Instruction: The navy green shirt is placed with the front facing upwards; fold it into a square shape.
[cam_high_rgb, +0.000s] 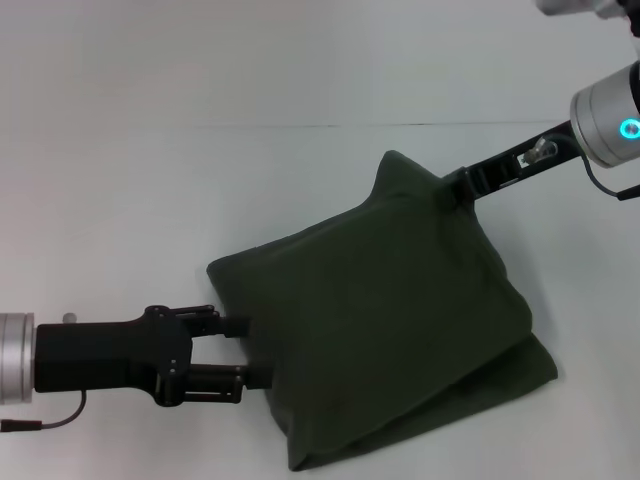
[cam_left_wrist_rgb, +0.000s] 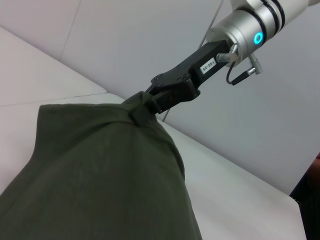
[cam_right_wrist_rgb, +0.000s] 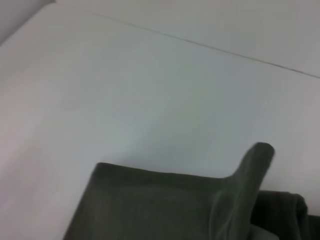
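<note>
The navy green shirt lies folded into a thick, roughly square bundle on the white table; its print is hidden. My right gripper is shut on the shirt's far right corner and holds it lifted; a cloth tip sticks up beside it. The left wrist view shows this pinch by the right gripper, with the shirt sloping up to it. My left gripper is at the shirt's near-left edge, its fingers spread wide apart, the tips above the cloth. The shirt also shows in the right wrist view.
The white table stretches bare to the left and behind the shirt. Its far edge meets a pale wall. A lower layer of the shirt sticks out at the near right.
</note>
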